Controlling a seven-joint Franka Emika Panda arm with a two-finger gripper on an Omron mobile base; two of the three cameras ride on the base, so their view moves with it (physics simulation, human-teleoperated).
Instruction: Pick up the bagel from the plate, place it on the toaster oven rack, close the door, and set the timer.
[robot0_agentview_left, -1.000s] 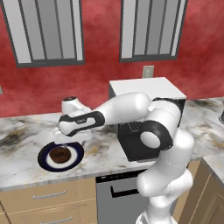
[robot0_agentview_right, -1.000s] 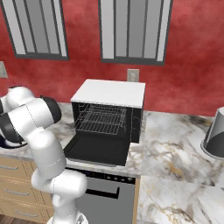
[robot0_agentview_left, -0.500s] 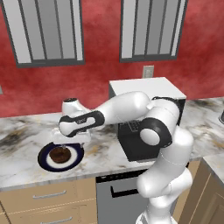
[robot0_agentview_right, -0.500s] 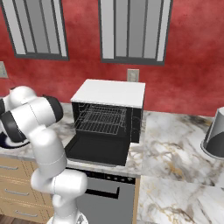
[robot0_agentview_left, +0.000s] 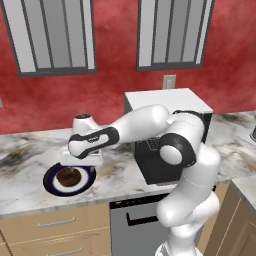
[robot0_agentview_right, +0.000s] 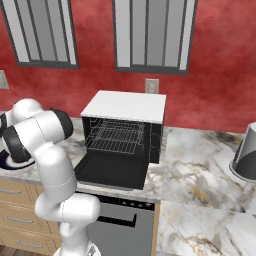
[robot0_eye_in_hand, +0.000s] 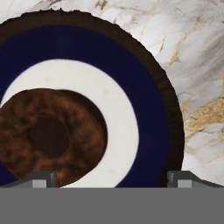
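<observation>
Hand view is looking straight down at the bagel (robot0_eye_in_hand: 48, 135), which is lying flat on the plate (robot0_eye_in_hand: 148, 87), set toward one side of the white ring rather than centred. The tool (robot0_eye_in_hand: 111, 177) is hovering above with its jaws spread wide, holding nothing, and its midpoint is sitting off the bagel, over the ring. The bagel is probably light and springy, with a crust that gives a little, so a gentle squeeze across its outer edge should do; pinching hard would dent it. Being round, it is showing no long axis, and its hole is facing up. In the left base view the plate (robot0_agentview_left: 50, 184) is resting on the counter (robot0_agentview_left: 30, 150), beside the oven (robot0_agentview_left: 170, 130).
</observation>
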